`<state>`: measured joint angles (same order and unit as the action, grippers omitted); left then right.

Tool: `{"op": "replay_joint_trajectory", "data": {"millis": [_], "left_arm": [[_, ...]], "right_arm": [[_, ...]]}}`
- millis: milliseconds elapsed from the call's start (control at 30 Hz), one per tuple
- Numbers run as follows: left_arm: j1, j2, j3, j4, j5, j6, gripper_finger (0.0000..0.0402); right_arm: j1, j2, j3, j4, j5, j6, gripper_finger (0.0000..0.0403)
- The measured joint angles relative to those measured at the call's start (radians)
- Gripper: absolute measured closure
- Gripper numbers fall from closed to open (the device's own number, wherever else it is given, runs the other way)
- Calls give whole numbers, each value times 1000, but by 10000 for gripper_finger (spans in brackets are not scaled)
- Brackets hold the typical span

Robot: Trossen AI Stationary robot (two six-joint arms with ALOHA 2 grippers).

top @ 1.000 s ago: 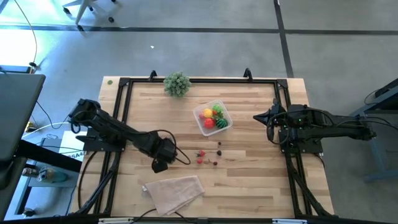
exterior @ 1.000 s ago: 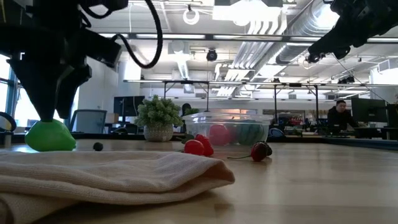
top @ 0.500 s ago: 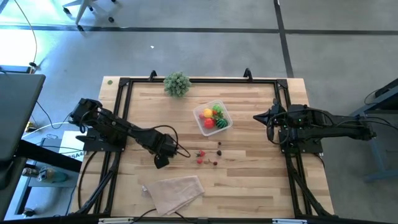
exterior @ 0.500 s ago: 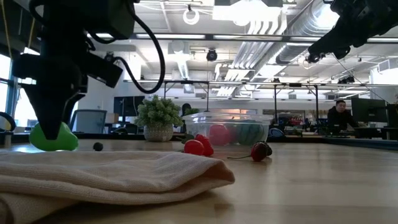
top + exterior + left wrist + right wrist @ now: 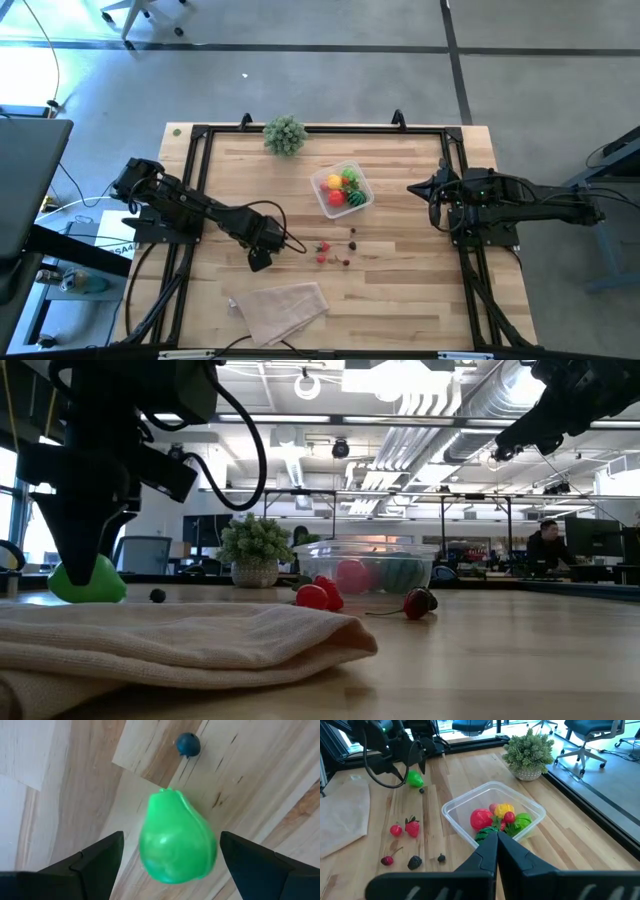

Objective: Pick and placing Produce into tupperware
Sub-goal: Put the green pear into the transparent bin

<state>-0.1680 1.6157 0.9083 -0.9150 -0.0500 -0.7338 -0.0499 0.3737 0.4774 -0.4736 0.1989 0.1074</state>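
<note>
Left gripper (image 5: 167, 870): fingers spread wide, one on each side of a glossy green plastic pear (image 5: 175, 840) lying on the wood; a gap shows at both sides, nothing pinched.
Pear surroundings: a small dark-blue berry (image 5: 188, 744) lies just beyond its stem end, apart from it; open planks around.
Right gripper (image 5: 496, 851): fingers pressed together, empty, hovering near the table's right edge, off to the side of the box.
Tupperware: clear rounded-square plastic box (image 5: 342, 189) at mid-table, holding red, yellow and green toy pieces (image 5: 497, 820).
Loose produce: a strawberry (image 5: 412, 827), a red ball (image 5: 395, 830), a cherry (image 5: 386, 860) and dark berries (image 5: 414, 863), between box and cloth, bare wood around them.
Beige folded cloth (image 5: 280, 309): near the front edge.
Bushy pale-green plant ball (image 5: 285, 134): at the far edge.
Wooden table (image 5: 410, 290): black rails along its edges; right front area open.
</note>
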Motion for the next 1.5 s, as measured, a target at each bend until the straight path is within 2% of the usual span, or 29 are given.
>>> {"op": "replay_joint_trajectory", "data": {"millis": [700, 1233, 1500], "left_arm": [[0, 54, -1, -27, -10, 23, 82], [0, 57, 0, -22, -25, 30, 167], [0, 57, 0, -22, -30, 30, 171]], "right_arm": [[0, 0, 0, 1, 0, 0, 402], [0, -1, 0, 0, 0, 0, 402], [0, -1, 0, 0, 0, 0, 402]]}}
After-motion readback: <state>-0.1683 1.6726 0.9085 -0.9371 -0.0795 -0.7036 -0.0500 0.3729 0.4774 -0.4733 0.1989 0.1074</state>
